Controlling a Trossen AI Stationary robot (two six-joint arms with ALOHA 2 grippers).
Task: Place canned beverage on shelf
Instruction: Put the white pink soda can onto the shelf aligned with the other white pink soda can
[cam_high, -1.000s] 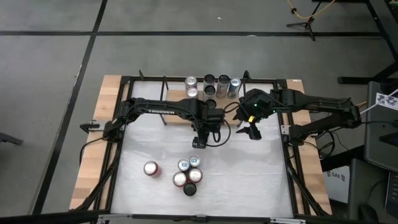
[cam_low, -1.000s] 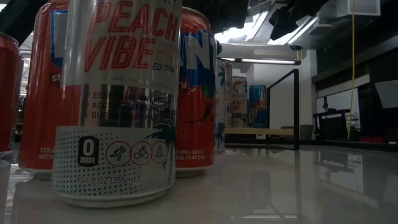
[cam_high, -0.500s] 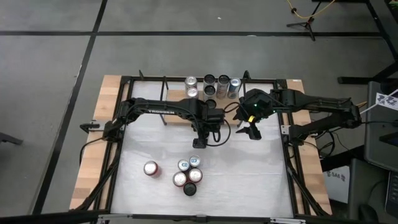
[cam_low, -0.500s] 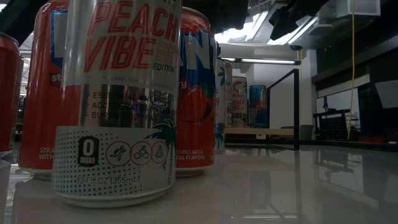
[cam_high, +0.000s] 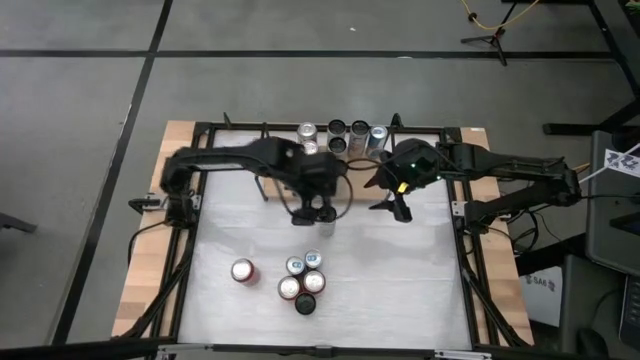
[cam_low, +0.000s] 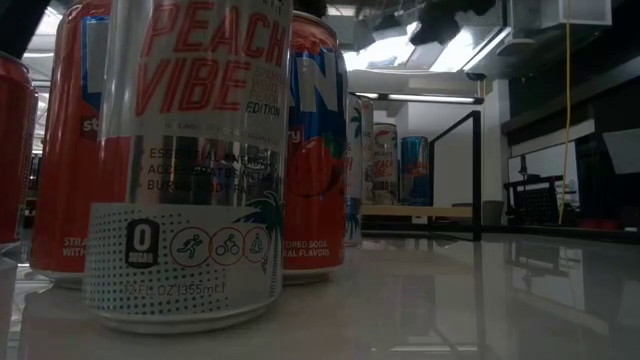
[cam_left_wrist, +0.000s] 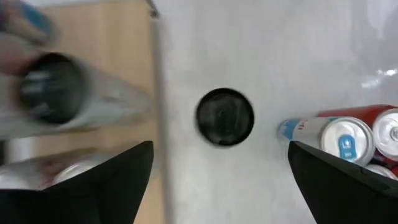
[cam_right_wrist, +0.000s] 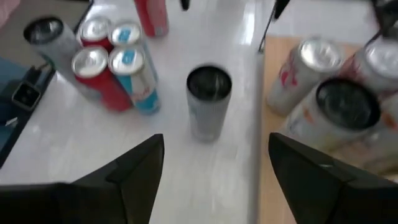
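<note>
Silver "PEACH VIBE" can (cam_low: 190, 160) stands nearest my low camera, with a red can (cam_low: 316, 150) just behind it; both belong to a tight cluster of cans (cam_high: 304, 281) at the near side of the white table (cam_high: 400, 290). One red can (cam_high: 241, 271) stands alone, to the left of that cluster.

Mid-table, I see the left gripper (cam_left_wrist: 221, 149) hovering above the tabletop, fingers spread wide and grasping nothing. The right gripper (cam_right_wrist: 216, 140) hangs beside it on the right, its jaws likewise released and empty.

Below the left gripper, a dark-topped can (cam_left_wrist: 225, 117) stands upright on the white tabletop, just beside the near edge of the shelf (cam_left_wrist: 118, 31) but not on its board. Both wrist cameras look down on this can, and neither gripper touches it.

Farthest from me, the light-wood shelf lies along the table's far edge, with a black rod upright (cam_low: 474, 170) at its end. Several cans stand on it, among them a blue one (cam_low: 415, 170) and a silver one with red print (cam_right_wrist: 301, 78)
</note>
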